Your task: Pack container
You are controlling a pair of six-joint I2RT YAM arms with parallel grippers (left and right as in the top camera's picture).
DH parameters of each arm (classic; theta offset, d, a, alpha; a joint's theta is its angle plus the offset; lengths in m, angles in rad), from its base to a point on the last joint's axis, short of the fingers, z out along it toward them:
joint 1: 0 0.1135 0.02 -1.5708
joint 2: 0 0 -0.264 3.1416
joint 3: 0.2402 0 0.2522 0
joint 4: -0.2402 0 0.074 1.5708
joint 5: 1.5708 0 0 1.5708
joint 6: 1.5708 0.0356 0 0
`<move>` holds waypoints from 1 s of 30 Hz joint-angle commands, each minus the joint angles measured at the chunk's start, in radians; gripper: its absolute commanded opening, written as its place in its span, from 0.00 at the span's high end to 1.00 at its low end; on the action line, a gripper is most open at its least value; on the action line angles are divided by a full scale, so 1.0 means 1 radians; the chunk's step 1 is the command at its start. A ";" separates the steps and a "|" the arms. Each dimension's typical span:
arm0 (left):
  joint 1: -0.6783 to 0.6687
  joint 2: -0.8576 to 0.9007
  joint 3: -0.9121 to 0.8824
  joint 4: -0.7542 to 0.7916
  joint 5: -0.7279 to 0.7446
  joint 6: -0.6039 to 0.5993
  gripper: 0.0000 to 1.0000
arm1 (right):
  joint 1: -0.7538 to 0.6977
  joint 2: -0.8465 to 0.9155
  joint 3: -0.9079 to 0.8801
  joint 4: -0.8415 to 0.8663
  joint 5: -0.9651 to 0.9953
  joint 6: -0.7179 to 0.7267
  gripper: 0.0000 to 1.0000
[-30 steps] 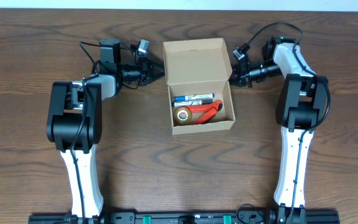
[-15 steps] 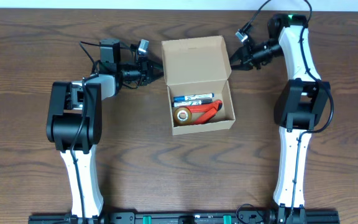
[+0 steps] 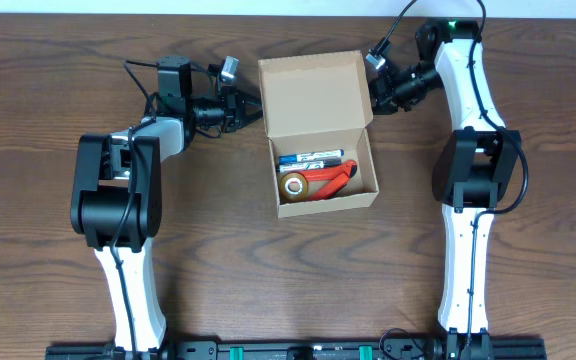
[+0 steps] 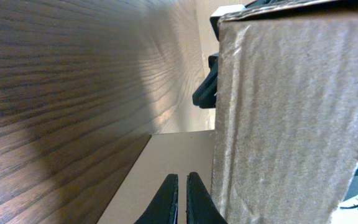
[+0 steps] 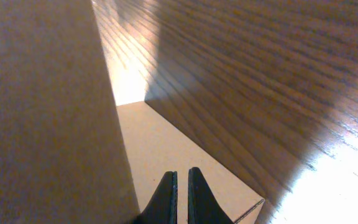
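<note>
Dark wooden table (image 3: 48,100). Left gripper (image 3: 251,110), fingers together, beside the open lid (image 3: 313,95) of a small tan cardboard box (image 3: 328,203) at centre, filled with marker (image 3: 313,157), yellow tape roll (image 3: 292,185), red tool (image 3: 330,178). Right gripper (image 3: 372,97), fingers together, opposite. Seemingly only closing left.

Robotics lab setup, dark wood-grain table (image 3: 28,250), left arm (image 3: 118,200) and right arm (image 3: 473,190) on mounting rail (image 3: 298,350)

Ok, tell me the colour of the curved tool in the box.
The tool is red, best seen overhead.
</note>
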 commanded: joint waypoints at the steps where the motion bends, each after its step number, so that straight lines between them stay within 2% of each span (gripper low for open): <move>1: -0.004 -0.032 0.021 0.003 0.028 0.010 0.94 | 0.001 -0.005 0.025 0.013 -0.143 -0.011 0.99; 4: -0.004 -0.032 0.021 0.003 0.032 0.010 0.94 | -0.008 -0.005 0.033 0.021 -0.290 -0.023 0.99; 10: -0.008 -0.039 0.021 0.004 0.039 0.008 0.94 | -0.007 -0.006 0.070 -0.017 -0.367 -0.024 0.99; 18: -0.043 -0.099 0.021 -0.001 0.038 0.010 0.94 | -0.008 -0.006 0.168 -0.102 -0.349 -0.055 0.99; 24: -0.089 -0.172 0.021 -0.011 0.023 0.011 0.94 | -0.008 -0.037 0.233 -0.103 -0.305 -0.023 0.99; 28: -0.125 -0.232 0.021 -0.069 0.002 0.048 0.94 | -0.008 -0.095 0.233 -0.103 -0.227 -0.011 0.99; 30: -0.153 -0.270 0.021 -0.146 -0.021 0.107 0.94 | -0.008 -0.129 0.233 -0.103 -0.188 -0.007 0.99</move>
